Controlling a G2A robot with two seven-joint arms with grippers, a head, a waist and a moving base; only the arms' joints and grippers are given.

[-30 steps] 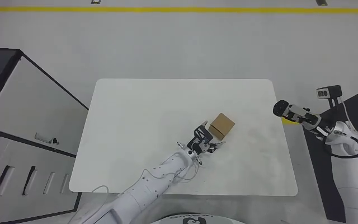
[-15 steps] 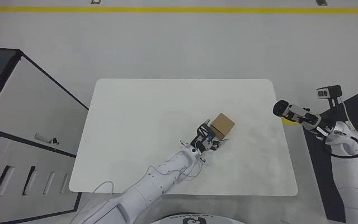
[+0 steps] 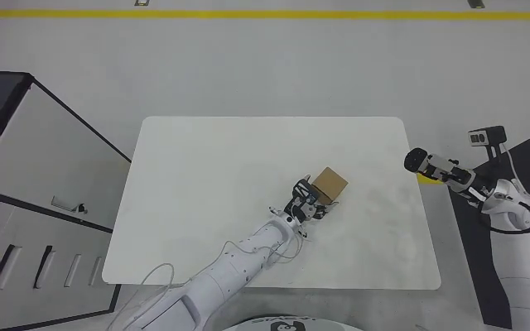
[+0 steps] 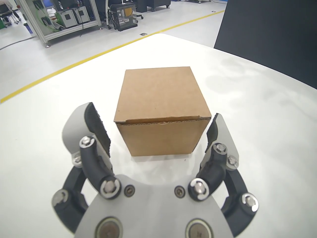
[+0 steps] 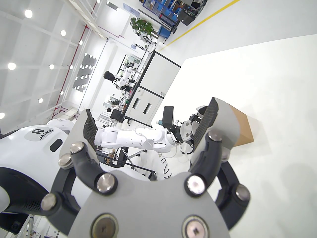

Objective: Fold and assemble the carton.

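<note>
White worktop carries a closed brown cardboard carton, standing a little toward the right edge from the middle. The left end effector sits low just beside the carton, its fingers spread wide past the near face and holding nothing. The right end effector hangs open beyond the right edge, well apart.

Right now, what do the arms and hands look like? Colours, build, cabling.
Smooth white shells on left arm and right arm. The left hand and right hand match: silver base plate with screws, black linkages, two curved grey-backed fingers, black textured pads. Thin white cables loop along the left arm; a black camera block sits at its wrist.
</note>
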